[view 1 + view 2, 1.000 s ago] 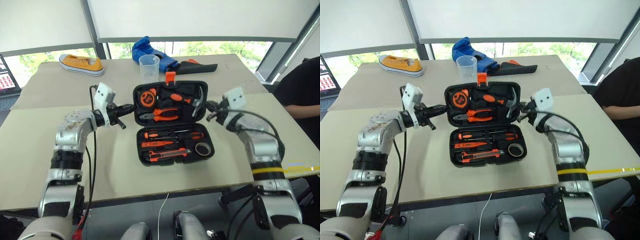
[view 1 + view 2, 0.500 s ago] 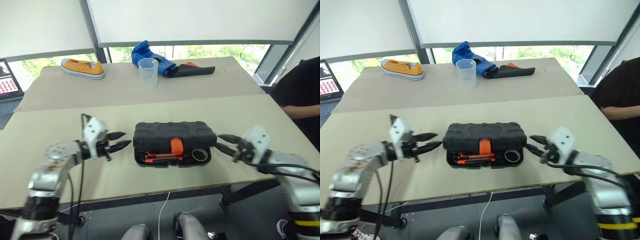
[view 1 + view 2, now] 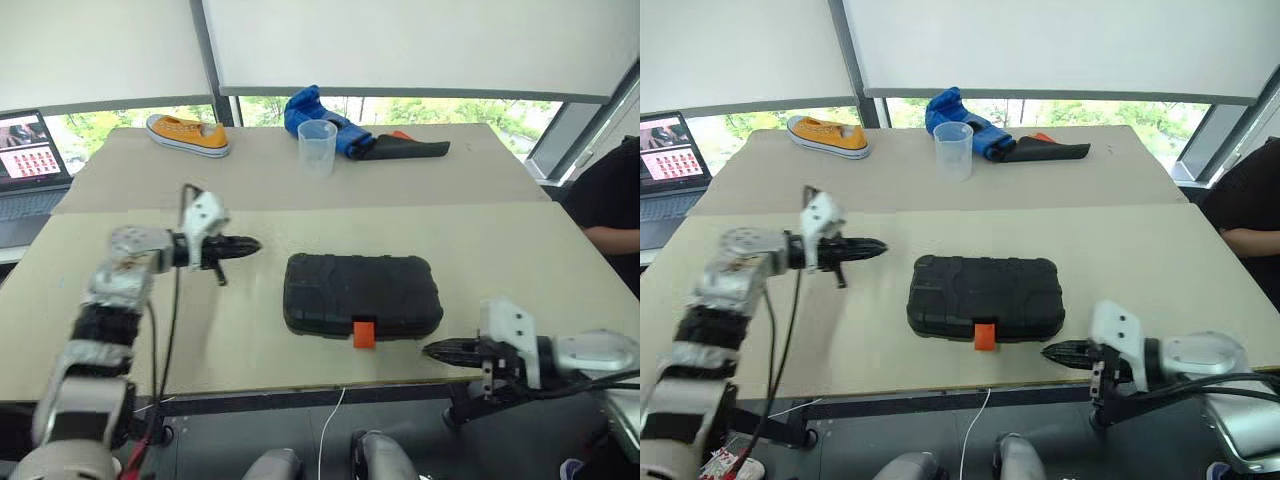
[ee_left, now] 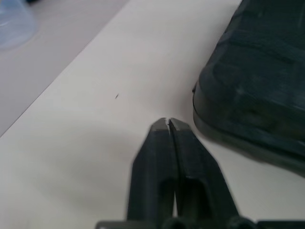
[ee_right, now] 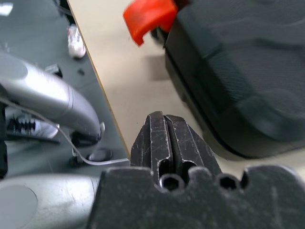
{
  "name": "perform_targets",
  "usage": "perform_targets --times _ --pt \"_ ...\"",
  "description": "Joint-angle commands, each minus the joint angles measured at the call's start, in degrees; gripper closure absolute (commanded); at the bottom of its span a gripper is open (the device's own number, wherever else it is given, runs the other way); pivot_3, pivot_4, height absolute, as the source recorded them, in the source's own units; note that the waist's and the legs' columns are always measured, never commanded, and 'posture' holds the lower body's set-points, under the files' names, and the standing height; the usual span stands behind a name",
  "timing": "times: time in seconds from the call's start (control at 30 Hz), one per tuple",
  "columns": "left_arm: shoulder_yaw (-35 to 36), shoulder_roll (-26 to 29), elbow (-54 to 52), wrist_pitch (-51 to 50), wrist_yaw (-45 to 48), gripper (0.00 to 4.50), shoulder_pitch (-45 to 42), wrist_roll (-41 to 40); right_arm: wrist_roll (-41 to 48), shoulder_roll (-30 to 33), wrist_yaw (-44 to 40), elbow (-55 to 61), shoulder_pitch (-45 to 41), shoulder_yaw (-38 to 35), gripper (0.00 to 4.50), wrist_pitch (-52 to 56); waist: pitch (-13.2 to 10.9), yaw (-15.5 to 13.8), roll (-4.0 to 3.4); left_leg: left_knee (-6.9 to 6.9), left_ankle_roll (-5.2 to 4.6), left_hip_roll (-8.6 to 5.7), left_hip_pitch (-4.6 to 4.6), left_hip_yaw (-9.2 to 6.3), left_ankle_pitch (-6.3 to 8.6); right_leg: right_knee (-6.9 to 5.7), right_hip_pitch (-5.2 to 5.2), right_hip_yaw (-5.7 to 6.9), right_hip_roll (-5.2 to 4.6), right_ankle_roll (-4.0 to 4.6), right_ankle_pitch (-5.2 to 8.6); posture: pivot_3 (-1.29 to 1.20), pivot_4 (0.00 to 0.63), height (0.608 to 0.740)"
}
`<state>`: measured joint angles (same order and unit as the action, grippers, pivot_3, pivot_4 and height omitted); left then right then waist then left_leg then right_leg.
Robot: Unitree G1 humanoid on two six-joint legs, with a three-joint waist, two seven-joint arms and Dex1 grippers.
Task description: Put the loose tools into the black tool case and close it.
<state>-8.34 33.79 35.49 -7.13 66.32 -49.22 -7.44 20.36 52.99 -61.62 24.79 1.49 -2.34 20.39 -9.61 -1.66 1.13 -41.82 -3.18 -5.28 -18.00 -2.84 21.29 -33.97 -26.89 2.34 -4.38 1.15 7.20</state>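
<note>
The black tool case (image 3: 362,292) lies flat on the near table with its lid down, and its orange latch (image 3: 364,333) sticks out at the front edge. No loose tools are in view; whatever is inside the case is hidden. My left gripper (image 3: 256,244) is shut and empty, a short way left of the case, pointing at its left end (image 4: 252,90). Shut too, my right gripper (image 3: 430,350) hovers at the table's front edge, just off the case's front right corner (image 5: 228,95).
On the far table stand a clear plastic cup (image 3: 317,148), a blue glove on a flat black cloth (image 3: 375,142) and a yellow sneaker (image 3: 188,134). A laptop (image 3: 30,145) sits at the far left. A person's dark sleeve (image 3: 610,190) shows at the right edge.
The case's lid has come fully down from upright. Both grippers opened and shut again. The right gripper drew back to the table's front edge; the left dropped slightly. The camera also shifted.
</note>
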Motion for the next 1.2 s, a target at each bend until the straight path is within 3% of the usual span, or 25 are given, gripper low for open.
perform_targets --times 0.03,0.23,0.33,0.43,0.57,0.7,0.77,0.83,0.97,1.2 --pt "-3.23 -3.77 7.44 8.5 -0.01 4.47 -4.2 4.58 -2.85 -1.53 0.56 -1.43 -3.87 3.78 4.5 -2.1 0.0 0.5 0.01 -0.08 0.0 -0.02 -0.23 0.02 0.0 -0.01 -0.2 0.03 -0.01 0.01 -0.01 0.0 0.15 0.724" --pt "-5.92 -6.3 9.99 14.13 4.09 4.47 -4.83 7.48 -10.71 -5.25 6.86 -9.66 -12.48 7.03 4.5 -3.19 -0.01 1.01 0.03 -0.13 -0.03 -0.07 -0.45 -0.03 0.0 0.13 -0.28 0.05 -0.1 -0.02 -0.04 0.0 0.15 0.724" --pt "-6.84 -3.4 1.66 11.8 16.08 4.47 -0.5 3.55 -13.96 -5.99 10.19 -15.71 -16.32 6.01 4.5 -5.07 0.0 1.1 0.02 -0.16 -0.04 -0.09 -0.43 -0.01 0.01 0.3 -0.29 0.0 -0.12 -0.06 -0.07 0.0 0.15 0.724" --pt "-6.1 -1.84 -4.33 9.32 18.96 4.47 2.21 1.75 -14.34 -6.14 11.6 -18.67 -17.59 4.57 4.5 -5.23 0.0 1.15 0.01 -0.15 -0.05 -0.08 -0.37 0.01 0.01 0.17 -0.32 -0.04 -0.1 -0.05 -0.08 0.0 0.15 0.724" --pt "-2.18 -2.79 -5.75 3.23 15.71 4.47 -0.19 -0.94 -12.28 -5.74 11.31 -16.67 -15.66 1.36 4.5 -3.57 -0.01 0.77 0.02 -0.18 -0.06 -0.05 -0.47 -0.08 0.0 0.01 -0.36 0.0 -0.04 -0.01 -0.07 0.0 0.15 0.724" --pt "1.52 -4.77 -13.32 -14.89 16.07 4.47 -4.37 -10.46 -3.21 -5.04 8.52 -7.39 -10.19 -6.08 4.5 2.75 -0.01 0.59 0.01 -0.37 -0.07 -0.05 -0.66 -0.19 0.01 -0.05 -0.38 0.07 -0.03 -0.03 -0.08 0.0 0.15 0.724" --pt "0.49 -5.55 -17.6 -18.6 16.2 4.47 -3.59 -11.94 0.06 -5.68 9.44 -4.42 -9.37 -8.4 4.5 5.93 0.01 0.85 -0.01 -0.39 -0.11 -0.05 -0.69 -0.2 0.03 -0.05 -0.39 0.05 -0.05 -0.04 -0.09 0.0 0.15 0.724" --pt "-2.2 -6.16 -20.69 -18.49 15.72 4.47 -1.81 -10.58 2.62 -6.06 10.54 -1.34 -8.64 -9.38 4.5 9.33 0.03 1.09 -0.04 -0.39 -0.13 -0.06 -0.65 -0.18 0.04 -0.03 -0.36 0.01 -0.06 -0.08 -0.11 0.0 0.15 0.724" --pt "-11.62 -5.71 -21.12 -5.32 11.07 4.47 3.95 1.69 4.0 -5.72 10.94 2.9 -6.53 -7.8 4.5 12.34 0.07 1.18 -0.11 -0.16 -0.1 -0.05 -0.26 -0.12 0.05 0.07 -0.19 -0.11 -0.04 0.02 -0.04 0.0 0.15 0.724" --pt "-13.99 -5.57 -26.81 -6.37 8.95 4.47 9.61 2.81 -0.42 -8.06 14.57 -1.18 -9.57 0.18 4.5 12.95 0.18 0.96 -0.05 -0.14 -0.06 0.05 0.16 -0.09 0.03 0.11 0.27 -0.14 -0.03 -0.23 0.11 0.0 0.15 0.724"
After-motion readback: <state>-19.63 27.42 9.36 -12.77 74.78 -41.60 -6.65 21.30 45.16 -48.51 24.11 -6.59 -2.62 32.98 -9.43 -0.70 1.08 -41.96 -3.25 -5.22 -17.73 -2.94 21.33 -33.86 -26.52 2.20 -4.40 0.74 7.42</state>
